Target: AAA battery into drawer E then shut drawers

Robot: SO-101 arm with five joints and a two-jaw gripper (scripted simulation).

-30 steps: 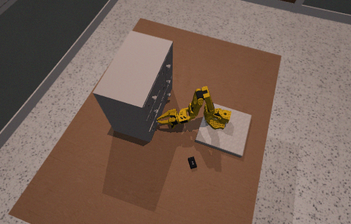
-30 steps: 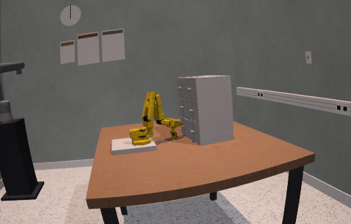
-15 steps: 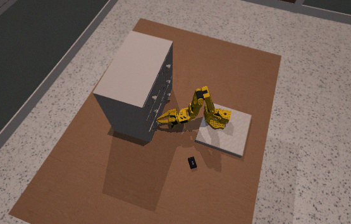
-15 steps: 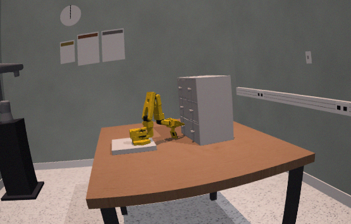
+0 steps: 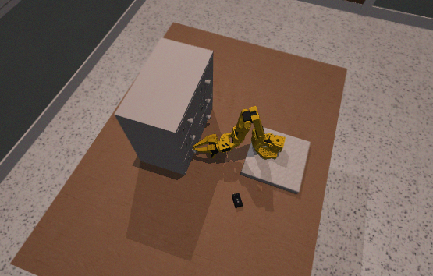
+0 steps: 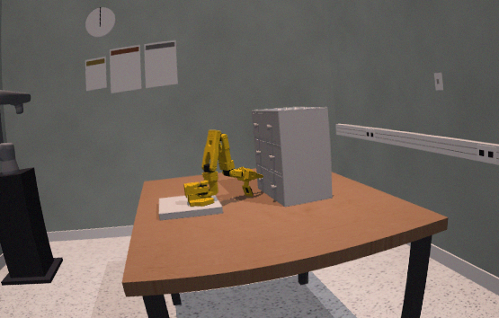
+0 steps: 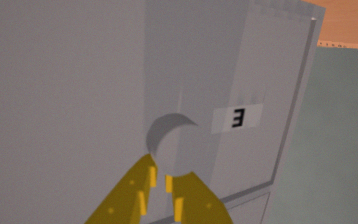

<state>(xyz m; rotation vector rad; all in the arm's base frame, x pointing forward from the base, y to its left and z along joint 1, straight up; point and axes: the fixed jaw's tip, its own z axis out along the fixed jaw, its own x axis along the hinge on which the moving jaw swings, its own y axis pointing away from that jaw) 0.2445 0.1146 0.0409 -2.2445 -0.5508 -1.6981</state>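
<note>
The grey chest [image 5: 168, 83] [image 6: 306, 154] stands upright, and its drawers look shut. In the wrist view, drawer E [image 7: 250, 80] has its label [image 7: 238, 118] upside down and a round knob [image 7: 177, 150] beside it. My gripper [image 5: 193, 149] [image 6: 262, 176] [image 7: 161, 182] is at the low part of the chest front, right at this knob. Its fingers are closed to a narrow gap, much narrower than the knob's head, which shows beyond the fingertips. Nothing shows gripped between them. I cannot make out the AAA battery in any view.
A small black block [image 5: 237, 200] with light dots lies on the table [image 5: 283, 234] [image 6: 326, 229], beyond the chest's shadow. The arm's base stands on a white slab [image 5: 296, 171] [image 6: 173, 208]. Other knobs stick out of the chest front above and beside the gripper.
</note>
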